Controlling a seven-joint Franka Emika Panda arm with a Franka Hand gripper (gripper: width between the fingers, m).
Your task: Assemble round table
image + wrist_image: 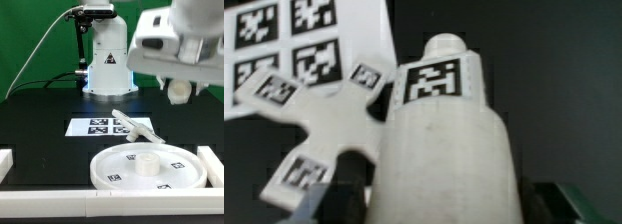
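Note:
My gripper (178, 82) hangs high at the exterior view's right, shut on the short thick white leg (179, 93), which it holds in the air. In the wrist view the leg (441, 130) fills the space between my gripper's (446, 205) dark fingers (342, 200) and shows a square tag near its tip. The large rimmed round disc (120, 168) lies flat on the black table at the front, with a raised socket in its middle. The flat cross-shaped base piece (136, 126) lies behind the disc, partly over the marker board; it also shows in the wrist view (322, 115) left of the leg.
The marker board (100, 127) lies flat in the middle of the table and shows in the wrist view (295, 35). White border rails stand at the left (5, 160), front (45, 197) and right (212, 162). The arm's base (106, 65) stands at the back.

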